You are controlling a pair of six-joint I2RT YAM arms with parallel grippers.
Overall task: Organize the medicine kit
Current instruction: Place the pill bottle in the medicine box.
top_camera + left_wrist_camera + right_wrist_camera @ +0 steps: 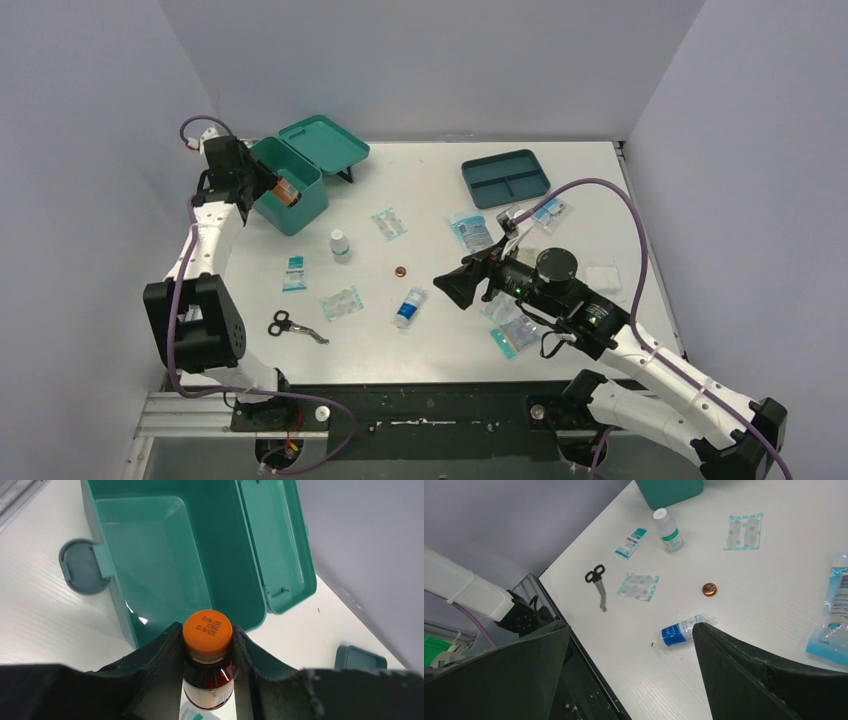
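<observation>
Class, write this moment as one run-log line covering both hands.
left hand: shut on orange-capped bottle at open green box | right hand: open, empty, above table | loose on table: scissors, packets

teal-green rectangular medicine kit (303, 210), upright at far left, hinged lid (325, 143) open behind it

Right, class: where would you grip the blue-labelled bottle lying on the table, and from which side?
Probably across the middle of the blue-labelled bottle, from straight above, fingers astride its long axis: it lies on its side, so only its rounded flanks are free.
</observation>
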